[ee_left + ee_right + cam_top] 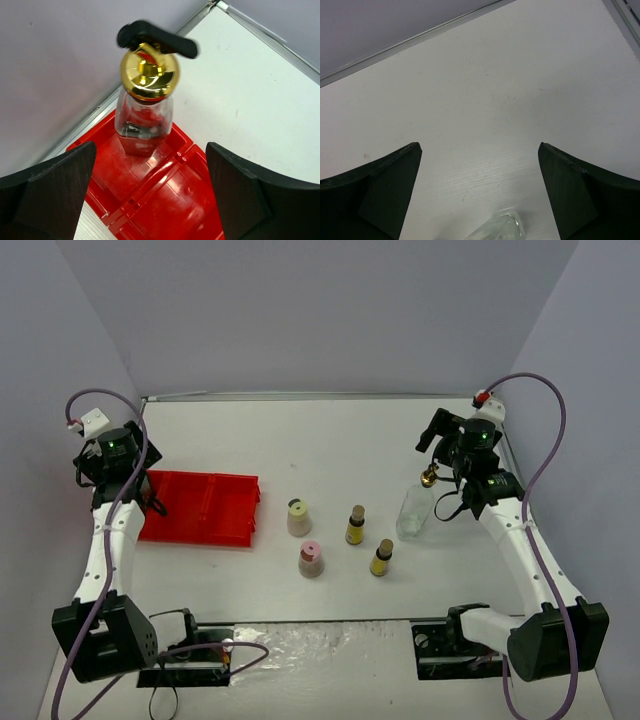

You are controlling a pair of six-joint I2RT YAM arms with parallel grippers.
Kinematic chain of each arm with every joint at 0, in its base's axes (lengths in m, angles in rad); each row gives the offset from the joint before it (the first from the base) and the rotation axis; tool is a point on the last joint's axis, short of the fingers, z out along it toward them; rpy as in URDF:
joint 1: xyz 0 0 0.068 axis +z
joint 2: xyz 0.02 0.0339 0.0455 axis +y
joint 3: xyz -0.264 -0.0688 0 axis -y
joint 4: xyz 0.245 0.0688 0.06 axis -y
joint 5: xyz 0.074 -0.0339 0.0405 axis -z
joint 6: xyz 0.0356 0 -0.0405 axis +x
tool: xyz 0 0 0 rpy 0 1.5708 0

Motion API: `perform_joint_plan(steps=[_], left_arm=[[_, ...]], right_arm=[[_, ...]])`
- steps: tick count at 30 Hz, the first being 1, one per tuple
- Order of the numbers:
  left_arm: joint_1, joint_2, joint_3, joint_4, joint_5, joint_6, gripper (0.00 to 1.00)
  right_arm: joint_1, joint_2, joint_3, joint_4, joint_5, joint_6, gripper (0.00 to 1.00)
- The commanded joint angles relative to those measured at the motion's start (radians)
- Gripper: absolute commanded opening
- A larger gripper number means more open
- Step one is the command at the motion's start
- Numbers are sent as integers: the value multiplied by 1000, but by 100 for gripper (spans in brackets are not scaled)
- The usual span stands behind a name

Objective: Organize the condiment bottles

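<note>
A tall clear glass bottle (pixel 144 117) with a gold spout (pixel 150 75) stands upright in an end compartment of the red tray (pixel 165 195). My left gripper (pixel 150 150) is open just in front of it, apart from it, and empty; in the top view (pixel 130 485) the arm hides that bottle. The second glass bottle (pixel 415 512) stands at the right. My right gripper (pixel 455 480) is open beside its gold spout; only a glass edge (pixel 500 230) shows between the fingers. Two beige bottles, yellow cap (pixel 298 517) and pink cap (pixel 311 559), and two tiny yellow bottles (pixel 355 526) (pixel 381 558) stand mid-table.
The red tray (pixel 215 510) lies at the left, near the left wall. Walls enclose the table on the left, back and right. The arm bases and cables sit along the near edge.
</note>
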Motion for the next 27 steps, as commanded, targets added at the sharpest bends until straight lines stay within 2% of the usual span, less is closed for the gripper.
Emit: perform_joint_plan(steps=[1, 7, 12, 15, 21, 25, 27], left_arm=[[-67, -82, 125, -217, -102, -32, 88], [-208, -185, 178, -488, -158, -121, 88], [-374, -262, 220, -573, -138, -165, 88], [-513, -249, 278, -592, -143, -165, 88], [-695, -154, 329, -504, -72, -111, 88], [-796, -42, 325, -319, 70, -59, 88], [-878, 33, 344, -240, 98, -20, 88]], right_arm=[[5, -29, 32, 51, 17, -5, 100], [5, -26, 38, 41, 29, 0, 100], [4, -18, 47, 18, 59, 1, 100], [4, -6, 66, 6, 76, -1, 100], [2, -8, 87, -19, 132, 4, 100], [-7, -15, 113, -61, 213, 14, 100], [-15, -13, 131, -91, 278, 24, 100]])
